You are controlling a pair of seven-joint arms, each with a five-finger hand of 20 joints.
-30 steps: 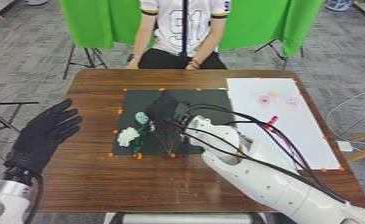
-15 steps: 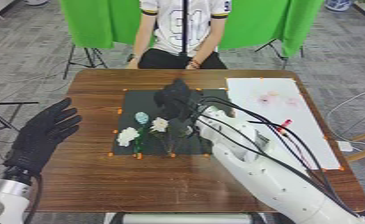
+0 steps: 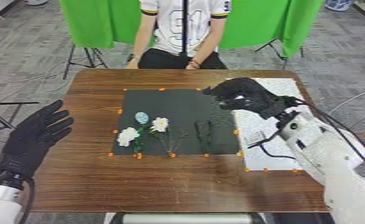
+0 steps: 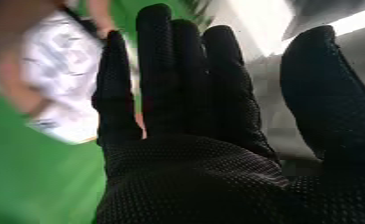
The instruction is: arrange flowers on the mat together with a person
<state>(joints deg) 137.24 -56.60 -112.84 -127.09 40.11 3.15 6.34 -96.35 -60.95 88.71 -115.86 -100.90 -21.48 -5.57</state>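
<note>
Right hand [image 3: 260,99] has swung right, across the black mat's [image 3: 161,102] right edge.

right hand [image 3: 251,96] straight-fingered, left hand [image 3: 29,134] outstretched

Head view: dark mat [image 3: 178,100] mid-frame on the brown table [image 3: 196,187], orange dots around its edges. Pale blue flower [image 3: 142,117] on the mat's left part, white flower [image 3: 126,136] just below it and slightly left, second white flower [image 3: 160,124] right of both, thin stems running down. Dark narrow item [image 3: 203,135] farther right on the mat, can't ID. Right hand [image 3: 249,96] upper right, above white sheet [image 3: 272,162]. Left hand [image 3: 27,137] at left edge, fingers extended. Green cloth [image 3: 94,25] up top.
</note>
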